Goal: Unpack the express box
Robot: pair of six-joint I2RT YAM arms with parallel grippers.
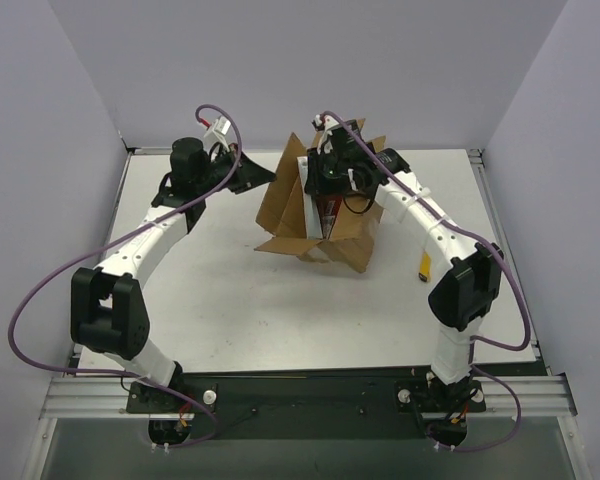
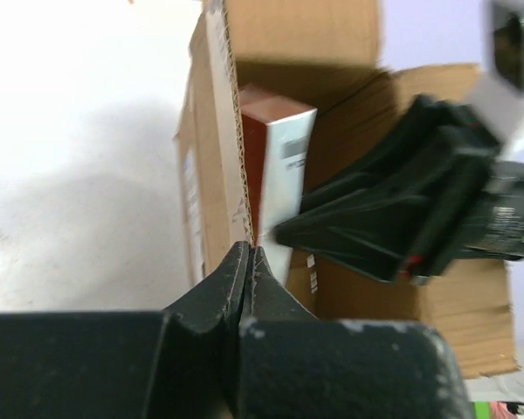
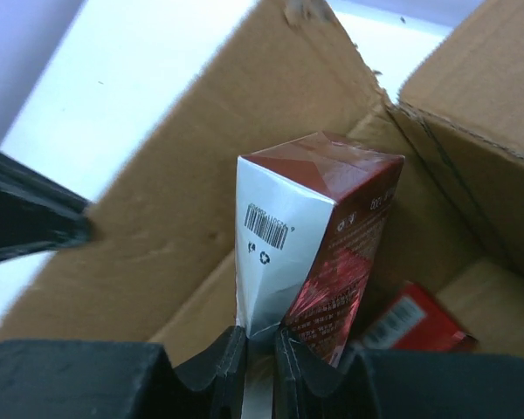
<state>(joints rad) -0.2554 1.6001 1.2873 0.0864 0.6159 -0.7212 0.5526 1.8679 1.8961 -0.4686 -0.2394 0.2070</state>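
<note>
Box (image 1: pixel 280 200): brown carton, flaps splayed open, standing mid-tabletop toward the far edge. Contents: pack (image 3: pixel 306 236), red with a silver side, upright between the walls; second pack (image 3: pixel 415 319), lying low beside it. Right pincer (image 3: pixel 258 345): reaching in from above, closed on a narrow strip of the pack's silver side. Left pincer (image 2: pixel 249 262): closed, seemingly nipping the rim of the flap that faces the tabletop's left edge. Tabletop (image 1: pixel 260 310): white. Hazards, as judged: so slim a hold may let the pack swing or slip back in. The pack could also catch a flap and drag the light box along. If the thin rim hold fails, the box may tip or slide.
</note>
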